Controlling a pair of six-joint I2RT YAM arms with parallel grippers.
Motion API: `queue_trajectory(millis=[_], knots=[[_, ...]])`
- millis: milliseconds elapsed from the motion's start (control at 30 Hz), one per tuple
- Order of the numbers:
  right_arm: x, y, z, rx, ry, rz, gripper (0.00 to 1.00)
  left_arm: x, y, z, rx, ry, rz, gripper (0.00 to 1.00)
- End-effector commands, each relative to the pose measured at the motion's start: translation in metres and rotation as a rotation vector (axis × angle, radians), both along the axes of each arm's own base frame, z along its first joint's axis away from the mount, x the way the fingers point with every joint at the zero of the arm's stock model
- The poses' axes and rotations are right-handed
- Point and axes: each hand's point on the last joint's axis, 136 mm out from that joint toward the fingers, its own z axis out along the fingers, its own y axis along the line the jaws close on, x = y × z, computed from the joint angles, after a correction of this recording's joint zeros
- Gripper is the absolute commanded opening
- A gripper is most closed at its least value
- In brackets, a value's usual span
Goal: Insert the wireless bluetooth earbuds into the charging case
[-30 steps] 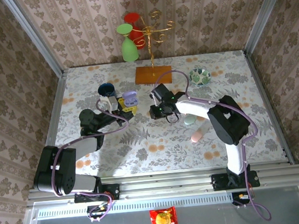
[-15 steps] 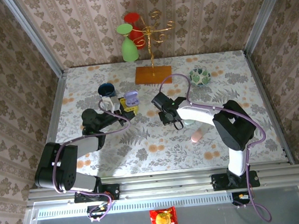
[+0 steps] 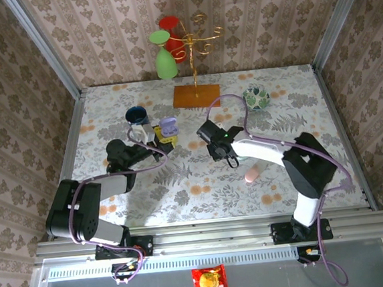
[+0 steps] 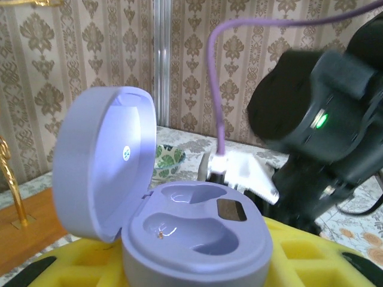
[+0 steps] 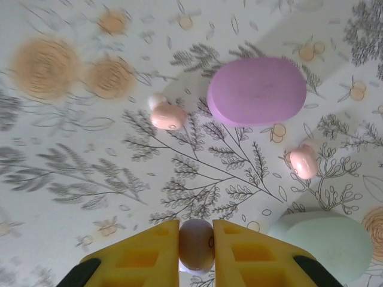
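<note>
Fingers (image 5: 149, 254) of the right gripper (image 5: 196, 232) pinch one pale earbud (image 5: 196, 246); the left gripper (image 4: 191, 254) clamps the open lilac charging case (image 4: 200, 230).

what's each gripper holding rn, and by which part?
Right gripper pinches one earbud by its sides between the yellow pads. Left gripper clamps the open lilac charging case by its base.

The right gripper (image 5: 196, 233) pinches a lilac earbud (image 5: 196, 250) (snug between yellow pads (image 5: 149, 254)); one pink earbud (image 5: 167, 116) lies beside a purple case (image 5: 257, 91), a second pink earbud (image 5: 304, 162) past it.
</note>
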Motion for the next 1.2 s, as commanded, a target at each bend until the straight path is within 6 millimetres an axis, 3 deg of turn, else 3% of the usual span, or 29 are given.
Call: queue_trajectory(millis=[0,367,533,767,967,1000,1167], knots=[[0.005,0.024,0.045,0.152,-0.157,0.119,0.19,-0.007,-0.006,-0.002,0.01,-0.043,-0.024,0.42],[-0.024,0.053,0.149,0.382,-0.45,0.43,0.19,-0.027,-0.023,-0.009,0.03,-0.042,-0.169,0.42],[-0.033,0.075,0.177,0.394,-0.504,0.561,0.2,-0.033,-0.028,-0.009,0.031,-0.037,-0.214,0.42],[-0.032,0.103,0.189,0.37,-0.505,0.66,0.2,-0.039,-0.03,-0.008,0.031,-0.038,-0.248,0.42],[-0.029,0.114,0.187,0.355,-0.499,0.685,0.2,-0.04,-0.029,-0.007,0.03,-0.039,-0.249,0.42],[-0.026,0.118,0.175,0.342,-0.47,0.686,0.2,-0.04,-0.029,-0.006,0.029,-0.04,-0.247,0.42],[-0.027,0.119,0.164,0.332,-0.445,0.695,0.2,-0.039,-0.028,-0.005,0.026,-0.037,-0.239,0.41]])
